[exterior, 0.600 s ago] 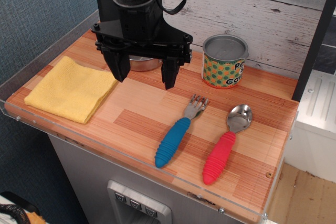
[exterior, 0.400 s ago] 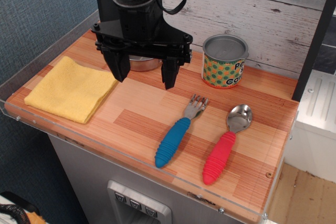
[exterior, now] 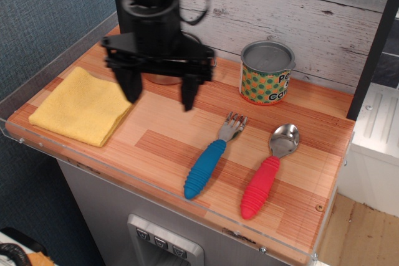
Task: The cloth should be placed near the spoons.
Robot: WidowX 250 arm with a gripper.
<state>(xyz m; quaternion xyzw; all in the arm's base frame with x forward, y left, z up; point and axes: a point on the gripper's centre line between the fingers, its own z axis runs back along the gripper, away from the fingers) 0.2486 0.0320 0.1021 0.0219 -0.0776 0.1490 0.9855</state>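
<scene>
The yellow folded cloth (exterior: 83, 106) lies flat at the left end of the wooden counter. The blue-handled fork (exterior: 212, 156) and the red-handled spoon (exterior: 269, 171) lie side by side at the front right. My gripper (exterior: 158, 96) hangs open and empty above the counter, just right of the cloth's right edge. Its left finger sits over the cloth's right corner. The gripper looks slightly blurred. A steel pot behind it is almost fully hidden by the arm.
A can (exterior: 267, 73) with a polka-dot label stands at the back right by the white plank wall. A clear plastic lip (exterior: 156, 182) runs along the counter's front edge. A dark post (exterior: 374, 48) stands at the right.
The gripper has shifted left toward the cloth, staying open. The cloth, fork and spoon have not moved.
</scene>
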